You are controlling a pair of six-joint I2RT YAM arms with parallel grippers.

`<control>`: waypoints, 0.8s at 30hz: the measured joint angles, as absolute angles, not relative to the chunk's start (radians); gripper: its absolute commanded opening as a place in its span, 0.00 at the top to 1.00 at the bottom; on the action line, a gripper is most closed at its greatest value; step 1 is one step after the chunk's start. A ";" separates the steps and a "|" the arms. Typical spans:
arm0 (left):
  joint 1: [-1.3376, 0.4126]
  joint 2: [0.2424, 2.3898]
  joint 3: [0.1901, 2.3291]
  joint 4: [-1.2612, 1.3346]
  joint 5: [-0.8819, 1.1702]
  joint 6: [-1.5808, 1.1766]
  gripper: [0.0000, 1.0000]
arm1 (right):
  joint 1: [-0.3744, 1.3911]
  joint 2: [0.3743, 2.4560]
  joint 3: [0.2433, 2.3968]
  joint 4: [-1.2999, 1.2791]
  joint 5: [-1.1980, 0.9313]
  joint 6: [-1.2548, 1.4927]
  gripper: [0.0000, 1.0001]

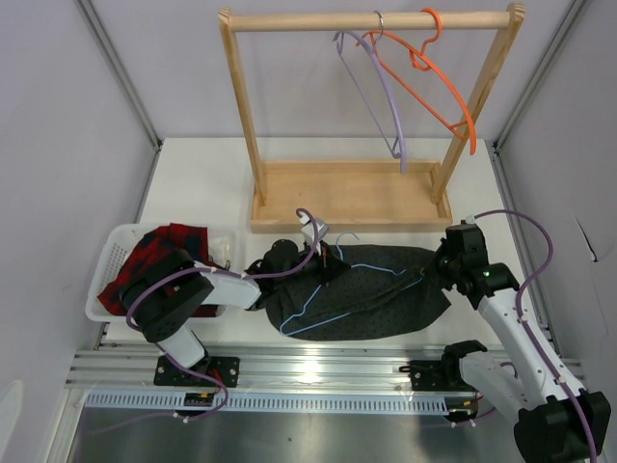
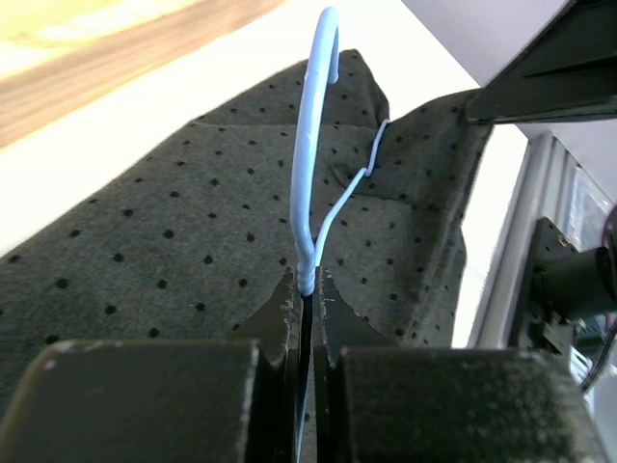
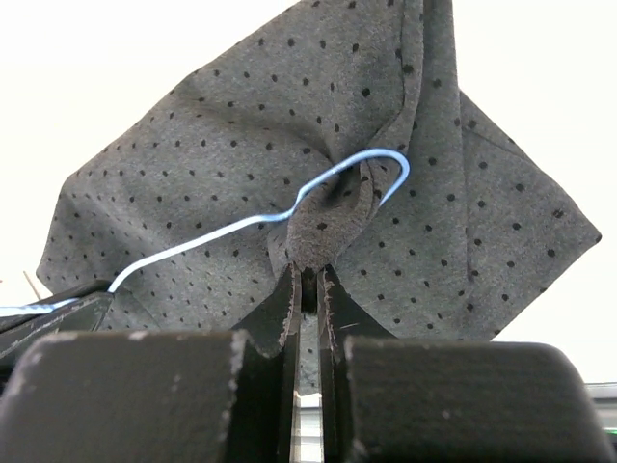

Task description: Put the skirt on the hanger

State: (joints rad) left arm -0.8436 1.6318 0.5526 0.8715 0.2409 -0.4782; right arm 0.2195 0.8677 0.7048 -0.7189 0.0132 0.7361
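We see a white table (image 1: 202, 183) with a tall wooden rack (image 1: 243, 106) standing at its far side. Nearer the arms, between them, lies the dark charcoal dotted skirt (image 1: 386, 289), spread out but rumpled and bunched at its right end. A white slatted basket (image 1: 108, 265) sits just left of it, holding a red-and-navy plaid garment (image 1: 154, 253). From the rack's rail hang a thick orange hanger (image 1: 470, 135) and a lilac wire hanger (image 1: 389, 101), both well apart from the skirt. The thin pale-blue wire hanger (image 2: 307, 174) rests on the skirt, its wire showing across the cloth. The left gripper (image 2: 306, 280) is closed tight on the wire just below the hook. The right gripper (image 3: 308, 275) pinches a fold of skirt that the wire curves around.
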 measured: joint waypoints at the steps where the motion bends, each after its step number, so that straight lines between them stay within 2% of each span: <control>1: -0.844 1.632 0.553 0.870 0.228 -0.476 1.00 | 0.219 0.868 0.709 -0.722 0.011 0.735 0.98; 12: -0.844 1.559 0.552 0.789 0.054 -0.421 1.00 | 0.171 0.860 0.713 -0.740 0.007 0.718 0.98; 24: -0.822 1.517 0.577 0.750 0.033 -0.335 1.00 | 0.108 0.826 0.713 -0.743 -0.041 0.693 0.96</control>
